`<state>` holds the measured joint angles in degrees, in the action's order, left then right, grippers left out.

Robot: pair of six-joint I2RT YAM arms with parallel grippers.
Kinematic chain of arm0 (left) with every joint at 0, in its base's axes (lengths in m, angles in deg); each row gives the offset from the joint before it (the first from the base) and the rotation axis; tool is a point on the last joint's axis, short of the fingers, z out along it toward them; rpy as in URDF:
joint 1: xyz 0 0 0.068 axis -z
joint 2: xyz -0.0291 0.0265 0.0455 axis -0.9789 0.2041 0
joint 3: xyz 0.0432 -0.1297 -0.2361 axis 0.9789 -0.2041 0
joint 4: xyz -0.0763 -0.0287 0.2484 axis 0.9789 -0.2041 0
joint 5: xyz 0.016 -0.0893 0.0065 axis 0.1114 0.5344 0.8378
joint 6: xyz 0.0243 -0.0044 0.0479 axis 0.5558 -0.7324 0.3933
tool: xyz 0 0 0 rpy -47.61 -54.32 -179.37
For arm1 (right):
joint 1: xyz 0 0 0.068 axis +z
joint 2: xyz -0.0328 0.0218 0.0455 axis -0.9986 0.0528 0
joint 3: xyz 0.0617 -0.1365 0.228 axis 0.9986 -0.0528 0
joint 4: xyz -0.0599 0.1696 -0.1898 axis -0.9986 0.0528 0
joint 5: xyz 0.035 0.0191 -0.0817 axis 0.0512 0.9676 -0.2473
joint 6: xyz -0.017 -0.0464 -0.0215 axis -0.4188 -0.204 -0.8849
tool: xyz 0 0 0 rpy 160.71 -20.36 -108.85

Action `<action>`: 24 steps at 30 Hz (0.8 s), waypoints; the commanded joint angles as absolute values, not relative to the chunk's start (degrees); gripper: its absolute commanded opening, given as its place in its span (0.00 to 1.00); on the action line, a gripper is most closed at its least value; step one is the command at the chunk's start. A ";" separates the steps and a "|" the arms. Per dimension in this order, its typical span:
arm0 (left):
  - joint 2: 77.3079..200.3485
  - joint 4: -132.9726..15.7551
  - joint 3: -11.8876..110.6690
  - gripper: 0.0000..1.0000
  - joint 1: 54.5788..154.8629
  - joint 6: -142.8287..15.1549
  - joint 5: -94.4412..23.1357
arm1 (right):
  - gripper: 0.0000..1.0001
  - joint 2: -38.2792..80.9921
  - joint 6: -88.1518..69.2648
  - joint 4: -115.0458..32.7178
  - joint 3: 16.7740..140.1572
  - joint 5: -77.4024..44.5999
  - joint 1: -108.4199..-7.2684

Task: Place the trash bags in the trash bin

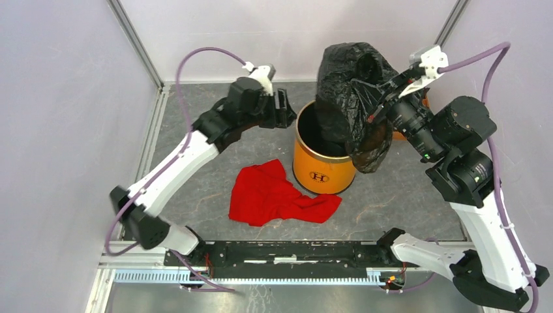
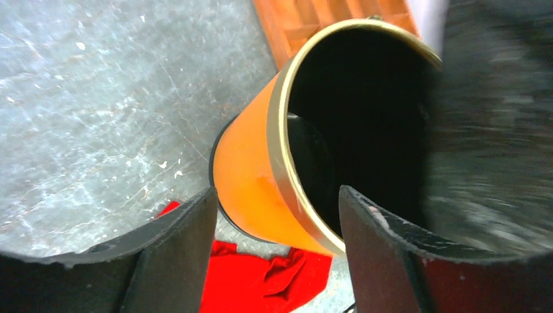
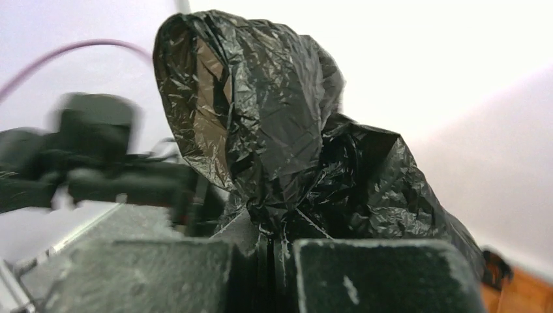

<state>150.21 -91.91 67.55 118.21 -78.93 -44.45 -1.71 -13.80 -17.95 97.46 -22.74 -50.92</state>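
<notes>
1. The large crinkled glossy black plastic bag (image 1: 355, 91) hung over the orange-yellow cylindrical bin (image 1: 318, 168). Its lower folds seemed to dip inside at the far-right rim.
2. The right gripper (image 3: 264, 254) was pinched tight on a bunch of the bag's film.
3. The left gripper (image 2: 277, 218) stood wide apart and empty, just beside the bin's left rim.
4. The bag's length ran downward toward the opening, and the right arm was nearer to it.

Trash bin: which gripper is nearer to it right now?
Left. The left gripper sits open beside the far-left rim of the trash bin; the right gripper is raised to the bin's right, shut on the trash bag.
</notes>
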 commanded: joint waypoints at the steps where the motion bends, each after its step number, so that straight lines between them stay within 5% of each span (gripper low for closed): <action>1: 135.96 -90.21 62.82 0.77 118.22 -75.21 -49.42 | 0.00 -5.56 0.37 -16.70 94.72 -42.29 -50.84; 8: 118.22 -74.79 49.44 0.91 118.21 -79.08 -48.74 | 0.00 -5.41 27.54 1.87 94.22 -63.81 -50.93; 12: 120.95 -71.84 51.35 0.92 118.21 -79.85 -49.35 | 0.00 -1.38 18.46 4.26 94.30 -70.42 -50.90; 19: 138.18 -77.22 67.88 0.92 118.21 -79.26 -45.39 | 0.01 -4.55 -6.49 -8.69 84.38 -41.30 -50.86; 24: 141.56 -78.60 69.21 0.92 118.21 -77.92 -42.00 | 0.00 2.30 -18.24 -5.31 90.18 -42.75 -50.84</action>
